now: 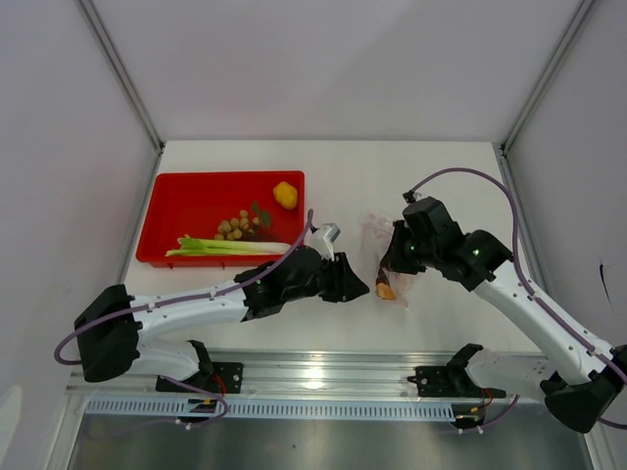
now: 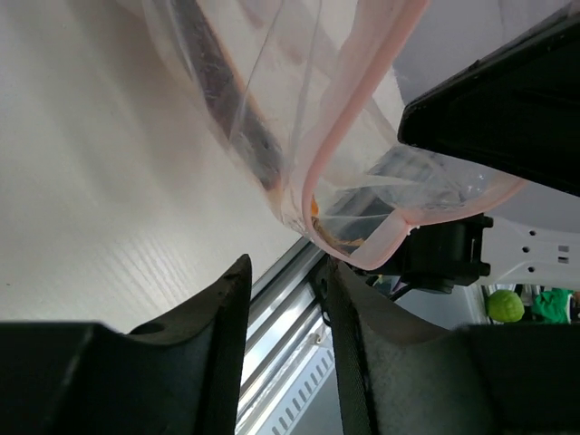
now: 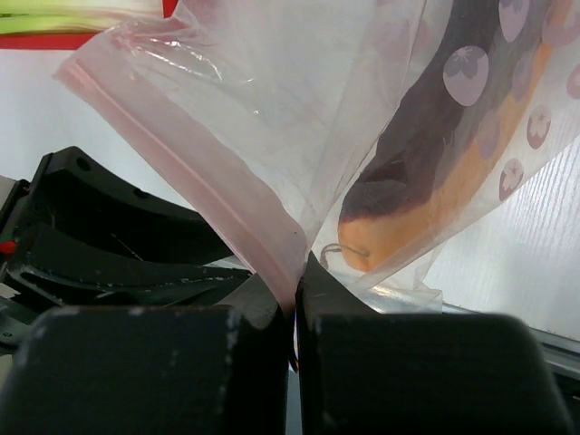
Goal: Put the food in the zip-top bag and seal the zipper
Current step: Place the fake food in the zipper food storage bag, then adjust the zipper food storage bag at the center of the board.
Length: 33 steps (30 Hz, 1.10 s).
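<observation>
1. While the right gripper (image 3: 294, 299) had its jaws pressed flat together on one lip of the zip-top bag (image 3: 272, 109), right at the zipper (image 3: 181, 154), the bag stood lifted to the right of the table's (image 1: 441, 176) centre. We could not tell whether its lower end touched the table. We judged that this pinch was there to hold the mouth up and facing left, toward the other arm.
2. The sweet potato (image 3: 435, 136) lay inside the bag, sunk toward its near end. That share of the loading looked done.
3. The left gripper (image 2: 285, 267) sat just left of the bag's near corner. Its jaws were part-way apart with nothing between them, and the zipper's curved lip hung just beyond the fingertips. We judged it well placed to take the free lip, though we could not tell its aim.
4. The rest of the food waited in the red tray (image 1: 196, 191) at the far left, well apart from the bag: the green stalks (image 1: 230, 245) along the near wall, the berries (image 1: 235, 227) just behind them, and the yellow fruit (image 1: 285, 195) toward the far right corner. Sealing therefore seemed premature.
</observation>
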Each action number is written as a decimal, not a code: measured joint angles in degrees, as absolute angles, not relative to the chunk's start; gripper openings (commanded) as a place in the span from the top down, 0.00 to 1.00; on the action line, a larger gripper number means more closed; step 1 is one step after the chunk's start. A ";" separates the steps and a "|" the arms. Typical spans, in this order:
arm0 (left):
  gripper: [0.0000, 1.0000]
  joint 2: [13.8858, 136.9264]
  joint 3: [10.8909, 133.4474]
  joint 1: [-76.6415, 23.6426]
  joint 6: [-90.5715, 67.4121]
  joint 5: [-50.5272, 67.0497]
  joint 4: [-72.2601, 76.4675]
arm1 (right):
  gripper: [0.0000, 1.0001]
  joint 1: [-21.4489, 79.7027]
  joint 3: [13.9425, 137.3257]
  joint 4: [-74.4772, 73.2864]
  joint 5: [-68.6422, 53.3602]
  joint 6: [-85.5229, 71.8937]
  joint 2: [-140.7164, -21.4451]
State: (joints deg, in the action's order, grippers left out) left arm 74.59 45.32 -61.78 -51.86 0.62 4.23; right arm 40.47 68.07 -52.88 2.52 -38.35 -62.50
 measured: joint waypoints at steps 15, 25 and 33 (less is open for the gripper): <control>0.37 71.09 42.65 -60.18 -53.43 2.11 6.52 | 1.00 40.25 68.42 -53.21 2.26 -37.60 -61.69; 0.34 71.18 42.63 -59.90 -54.87 3.31 7.84 | 1.00 40.25 68.47 -53.43 2.09 -37.43 -61.82; 0.34 70.28 40.84 -59.86 -56.64 3.29 9.78 | 1.00 40.27 68.47 -53.19 1.65 -37.45 -62.48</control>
